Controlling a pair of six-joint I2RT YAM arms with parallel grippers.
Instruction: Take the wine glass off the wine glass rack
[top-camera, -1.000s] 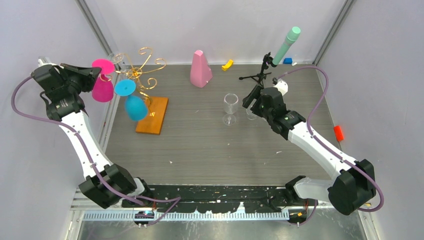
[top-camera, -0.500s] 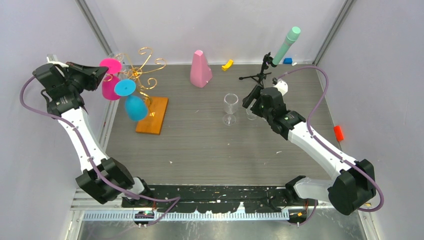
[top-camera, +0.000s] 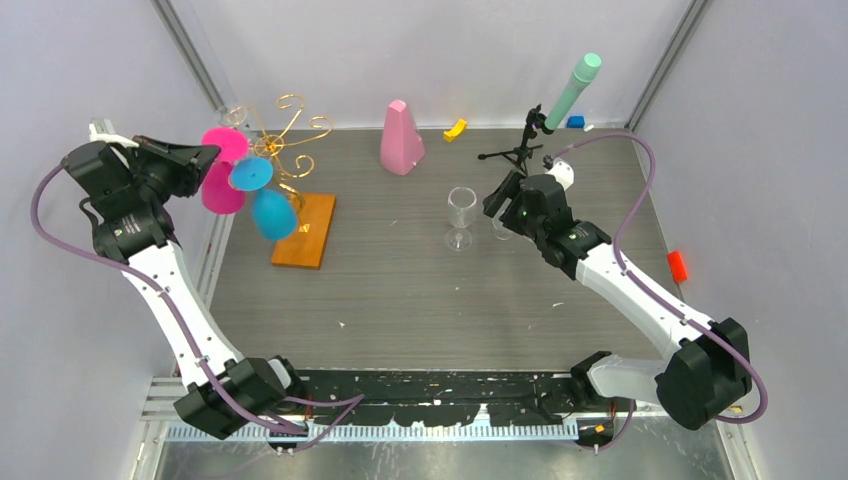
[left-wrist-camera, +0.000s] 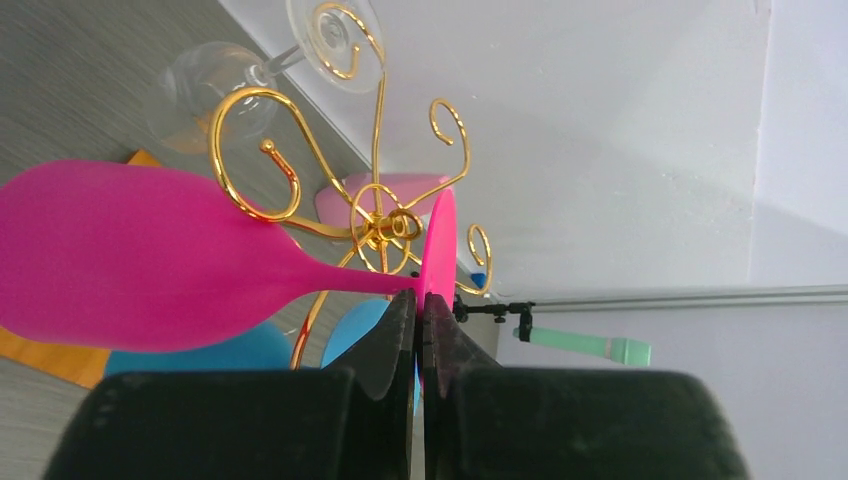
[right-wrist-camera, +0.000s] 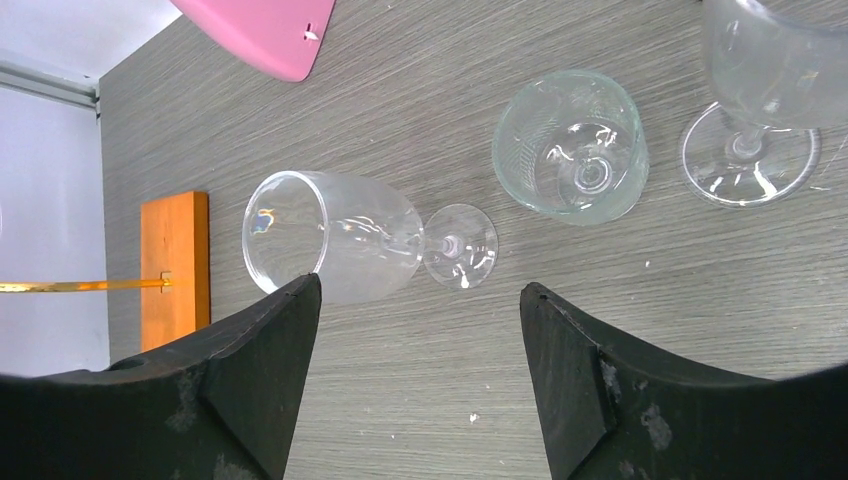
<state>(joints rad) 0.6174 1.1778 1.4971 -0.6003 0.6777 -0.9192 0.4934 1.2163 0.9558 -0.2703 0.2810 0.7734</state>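
The wine glass rack (top-camera: 290, 130) is gold wire with curled arms on an orange-brown wooden base (top-camera: 305, 232) at the back left. My left gripper (top-camera: 205, 155) is shut on the foot of a magenta wine glass (top-camera: 222, 185), held sideways beside the rack's left arms. In the left wrist view the fingertips (left-wrist-camera: 420, 298) pinch where stem meets foot, the bowl (left-wrist-camera: 130, 260) pointing left, next to the gold curls (left-wrist-camera: 380, 225). I cannot tell whether it touches the wire. A blue glass (top-camera: 272, 213) and a clear glass (left-wrist-camera: 215, 80) hang on the rack. My right gripper (top-camera: 497, 200) is open and empty.
A clear wine glass (top-camera: 460, 215) stands mid-table; in the right wrist view it (right-wrist-camera: 345, 235) lies ahead of my right gripper (right-wrist-camera: 420, 290), with two more clear glasses (right-wrist-camera: 570, 145) nearby. A pink cone (top-camera: 402, 138), a black tripod with mint tube (top-camera: 560, 100) and a red block (top-camera: 678, 265) stand around.
My left gripper has shifted a little to the right and down with the magenta glass, closer to the rack's arms. The right arm has not moved.
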